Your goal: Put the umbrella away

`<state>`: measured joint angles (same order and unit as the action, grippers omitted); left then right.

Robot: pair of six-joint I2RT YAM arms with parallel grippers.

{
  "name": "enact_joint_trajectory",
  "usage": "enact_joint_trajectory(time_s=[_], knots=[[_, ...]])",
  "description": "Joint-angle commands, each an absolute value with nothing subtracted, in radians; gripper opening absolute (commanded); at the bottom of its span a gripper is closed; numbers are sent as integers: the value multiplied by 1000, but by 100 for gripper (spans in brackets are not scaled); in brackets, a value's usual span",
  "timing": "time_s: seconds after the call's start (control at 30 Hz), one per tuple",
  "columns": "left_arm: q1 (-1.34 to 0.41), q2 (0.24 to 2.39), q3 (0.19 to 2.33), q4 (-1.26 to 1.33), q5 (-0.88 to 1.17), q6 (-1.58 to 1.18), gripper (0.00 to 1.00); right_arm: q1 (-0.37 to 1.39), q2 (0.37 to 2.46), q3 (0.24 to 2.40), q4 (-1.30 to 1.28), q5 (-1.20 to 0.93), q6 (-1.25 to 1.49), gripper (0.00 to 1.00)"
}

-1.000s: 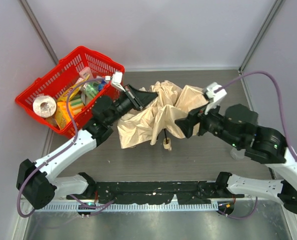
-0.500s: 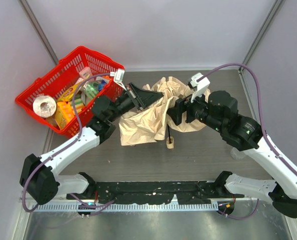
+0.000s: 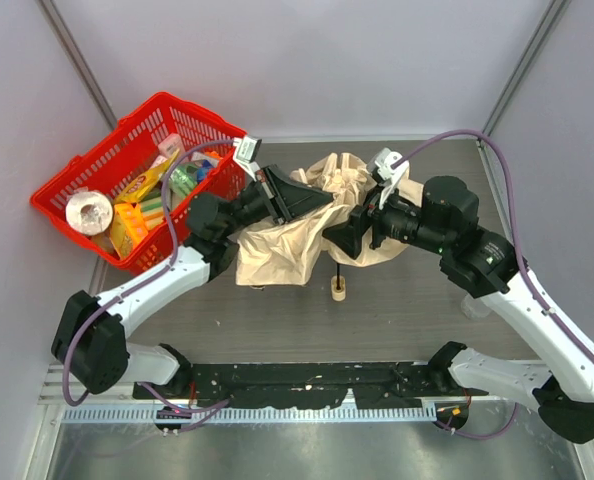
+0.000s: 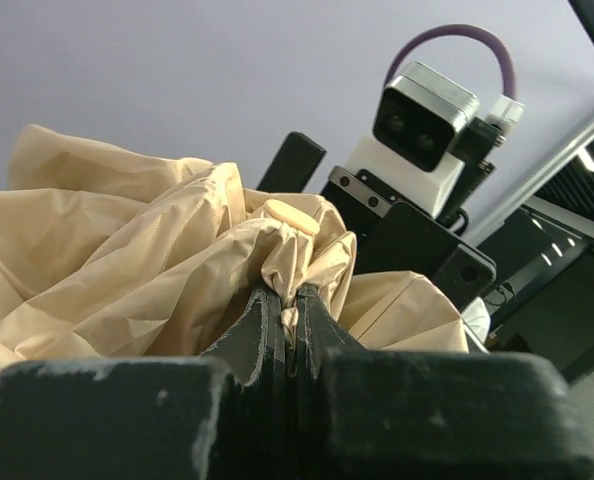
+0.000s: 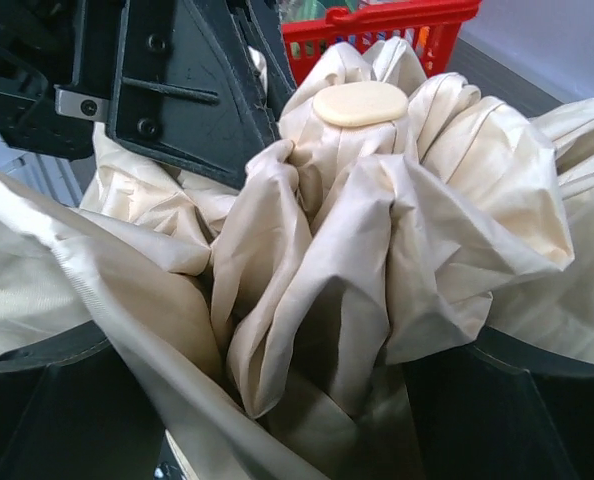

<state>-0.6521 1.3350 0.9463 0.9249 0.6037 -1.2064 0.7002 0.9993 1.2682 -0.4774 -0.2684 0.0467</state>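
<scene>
**A:** Umbrella [image 3: 292, 240], seen from above: a crumpled tan heap mid-table. Its black shaft [image 3: 334, 268] runs down to the handle [image 3: 337, 291] at six o'clock. I cannot tell whether the handle touches the table [image 3: 417, 310]. The red basket [image 3: 97, 165] sits at ten o'clock.

**B:** And the arms?

**A:** The left gripper [image 3: 327, 200] reaches in from nine o'clock and the right gripper [image 3: 345, 232] from three. They meet at the crown.

**B:** Left wrist view?

**A:** Its fingers [image 4: 262, 330] are pressed together, pinching a thin fold of cloth just under the tip cap [image 4: 290, 216]. That is a small bite. I think it could slip, and the canopy would flop loose.

**B:** Right wrist view?

**A:** The fingers there stand spread, one at seven o'clock and one at five, with bunched cloth between them and nothing squeezed. If they close off-centre, they may catch only loose folds and miss the shaft hidden underneath. The left gripper's body lies close at eleven o'clock, so the two could knock together.
</scene>
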Motion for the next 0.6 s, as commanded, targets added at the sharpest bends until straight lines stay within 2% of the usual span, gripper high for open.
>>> enact_joint_trajectory(time_s=[0.0,0.3,0.4,0.5,0.57], knots=[[-695,1318,1035,1209,747,-1316,0,631,1048,1246,-370,-440,34,85],[-764,1333,1063,1216,743,-1296,0,617,1100,1164,-121,-595,175,86],[-781,1345,1074,1216,736,-1284,0,615,1126,1152,-42,-647,225,84],[-795,1348,1083,1219,742,-1273,0,615,1138,1114,63,-728,310,70],[-799,1345,1083,1213,744,-1256,0,617,1141,1100,110,-779,342,53]])
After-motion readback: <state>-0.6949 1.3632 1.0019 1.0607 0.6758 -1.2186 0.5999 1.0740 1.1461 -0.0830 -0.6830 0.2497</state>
